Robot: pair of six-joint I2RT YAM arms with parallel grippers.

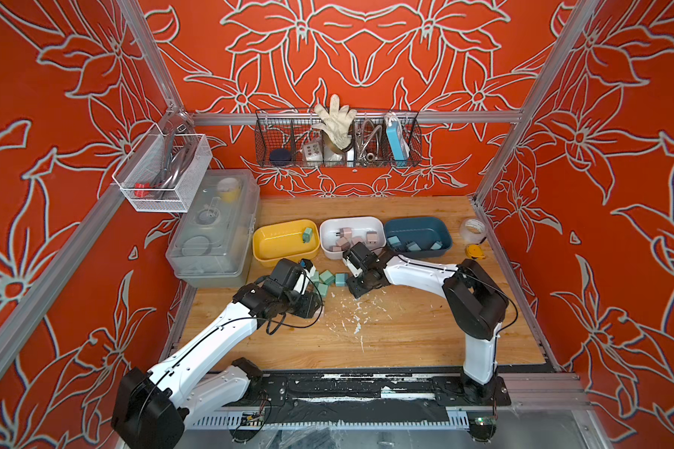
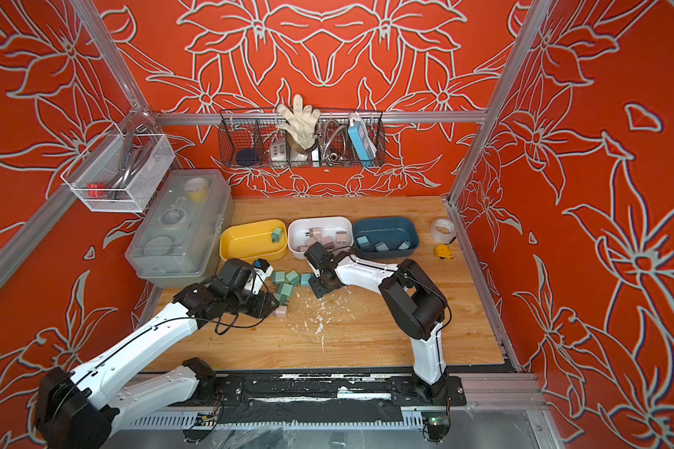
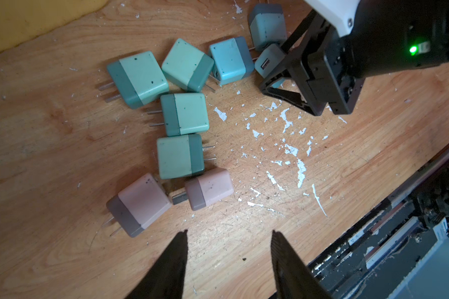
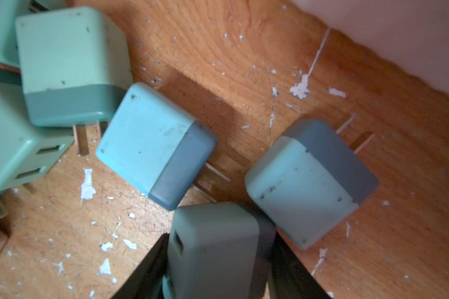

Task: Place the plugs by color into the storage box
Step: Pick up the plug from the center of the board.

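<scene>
Red floral walls close in the wooden surface [image 1: 405, 334]. Toward its far edge you have three bins in a row: a yellow bin [image 1: 277, 243], a white bin [image 1: 329, 232] and a dark-blue bin [image 1: 417, 229]. A clear lidded box [image 1: 215, 229] stands at the left edge. A tape roll [image 1: 472, 230] and a yellow tape measure [image 1: 474, 250] lie by the right edge.

Just in front of the bins lie your loose plugs: four mint-green plugs [image 3: 183, 114], three light-blue plugs [image 3: 230, 60] and two pink plugs [image 3: 209, 187].

Your right gripper [image 4: 218, 238] is clamped on both sides of one light-blue plug, the held plug [image 4: 213, 261], and the other two crowd right beside it. Your left gripper [image 3: 229, 233] hangs parted and empty over bare wood near the pink pair.

The yellow bin holds one green plug [image 1: 308, 234] and the dark-blue bin three blue ones [image 1: 412, 245]. The right arm covers the white bin's near rim, so its binned pink plugs [image 1: 371, 237] number perhaps four or five.
</scene>
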